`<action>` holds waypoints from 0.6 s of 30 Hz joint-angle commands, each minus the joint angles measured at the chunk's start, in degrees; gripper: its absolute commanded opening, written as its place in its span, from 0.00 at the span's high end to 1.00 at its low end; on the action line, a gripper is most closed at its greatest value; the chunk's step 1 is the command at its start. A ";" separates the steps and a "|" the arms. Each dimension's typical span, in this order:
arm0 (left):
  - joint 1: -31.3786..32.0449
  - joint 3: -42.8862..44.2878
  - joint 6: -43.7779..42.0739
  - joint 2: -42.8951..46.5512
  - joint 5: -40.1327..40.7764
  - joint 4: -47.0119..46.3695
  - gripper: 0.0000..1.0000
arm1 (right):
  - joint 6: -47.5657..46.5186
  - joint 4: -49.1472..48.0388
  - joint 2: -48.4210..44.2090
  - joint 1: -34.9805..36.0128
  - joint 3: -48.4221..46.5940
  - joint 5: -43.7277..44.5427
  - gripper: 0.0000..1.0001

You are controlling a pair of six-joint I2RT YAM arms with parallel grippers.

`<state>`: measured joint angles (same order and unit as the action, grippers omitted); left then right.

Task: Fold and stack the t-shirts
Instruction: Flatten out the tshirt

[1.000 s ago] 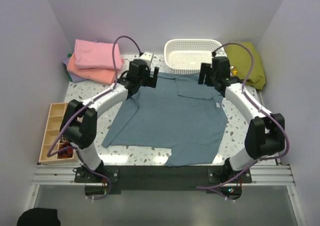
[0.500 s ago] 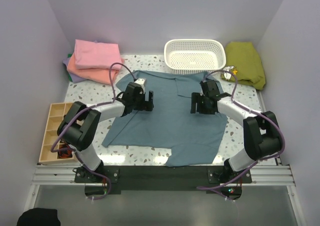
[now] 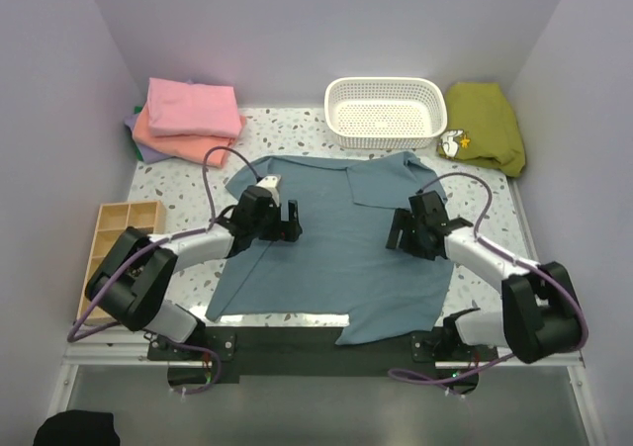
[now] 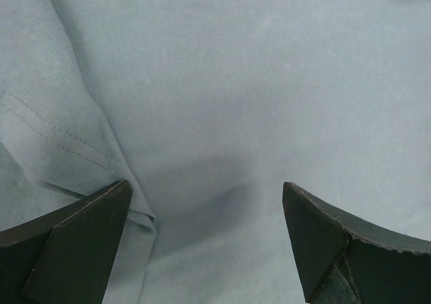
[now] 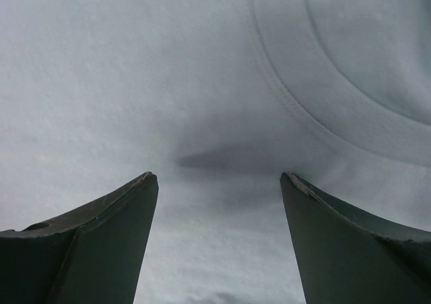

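Wooden tray (image 3: 109, 229): sat at the left edge of the surface, split into compartments; what lay in the nearest one could not be made out.
Folded shirts: stacked at the back left corner, a pink shirt (image 3: 193, 107) on top, a salmon-orange shirt (image 3: 183, 146) under it and a lavender shirt (image 3: 146, 153) showing only at the bottom edge.
Surface (image 3: 178, 184): speckled white, bare between the stack and the spread shirt.
Left hand (image 3: 285, 223) (image 4: 205, 191): hung low over the left half of the blue-grey shirt, its fingers wide apart with nothing between them. A stitched fold of cloth lay just beside its left finger (image 4: 74, 240). Whether the tips touched the cloth could not be told.
Blue-grey shirt (image 3: 336, 258): lay spread out in the middle of the surface, neck toward the right, hem at the left, its left side folded in at a slant.
Right hand (image 3: 398, 232) (image 5: 219, 177): hung low over the right half of the same shirt, fingers apart and holding nothing, with a curved seam just beyond them.
Basket (image 3: 386, 141): white, perforated, at the back, just behind the shirt's side.
Green cloth (image 3: 487, 122): bunched in the back right corner, beside the basket.
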<state>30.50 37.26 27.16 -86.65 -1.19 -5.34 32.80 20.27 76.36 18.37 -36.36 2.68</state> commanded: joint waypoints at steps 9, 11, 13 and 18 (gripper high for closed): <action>4.13 4.63 3.87 11.41 5.48 17.72 0.00 | 4.39 10.58 -20.38 1.93 0.25 6.46 0.24; 4.13 8.69 2.99 12.12 11.43 21.93 0.00 | 0.70 9.79 -17.74 1.93 -3.17 5.59 0.25; 3.78 12.57 2.47 12.73 14.80 22.57 0.00 | -2.98 7.17 -14.33 2.11 -4.51 0.26 0.25; -1.22 13.03 2.90 12.91 17.02 21.69 0.00 | -4.41 -0.84 -4.65 3.33 -5.30 -7.95 0.29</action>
<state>33.43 49.50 30.39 -74.98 10.81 14.85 31.94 25.91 65.47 20.43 -40.27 1.74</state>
